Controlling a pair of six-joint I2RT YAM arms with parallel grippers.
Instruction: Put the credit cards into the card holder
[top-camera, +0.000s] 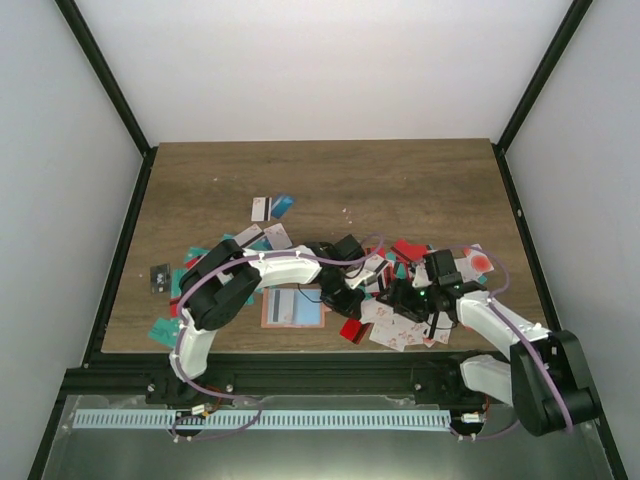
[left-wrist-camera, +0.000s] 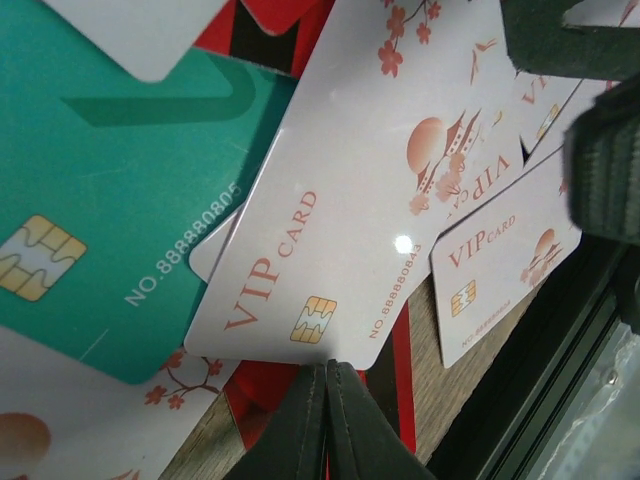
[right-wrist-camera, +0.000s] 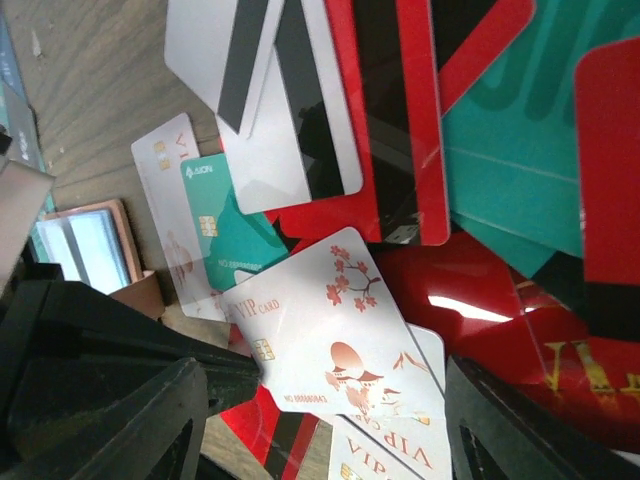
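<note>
Many credit cards (top-camera: 392, 334) in white, red and teal lie heaped on the wooden table. The salmon-pink card holder (top-camera: 293, 308) lies open to their left, and its corner (right-wrist-camera: 85, 250) also shows in the right wrist view. My left gripper (top-camera: 352, 298) (left-wrist-camera: 327, 368) is shut on the lower edge of a white VIP card (left-wrist-camera: 370, 190), close to its chip. That same card (right-wrist-camera: 335, 330) sits tilted above the pile between the spread fingers (right-wrist-camera: 490, 425) of my right gripper (top-camera: 402, 300) (right-wrist-camera: 325, 425), which is open and holds nothing.
More cards lie apart: a white and a blue one (top-camera: 272, 207) at the back, teal ones (top-camera: 163, 326) near the front left, a dark one (top-camera: 159, 277) by the left edge. The black frame rail (top-camera: 300, 375) runs along the near edge.
</note>
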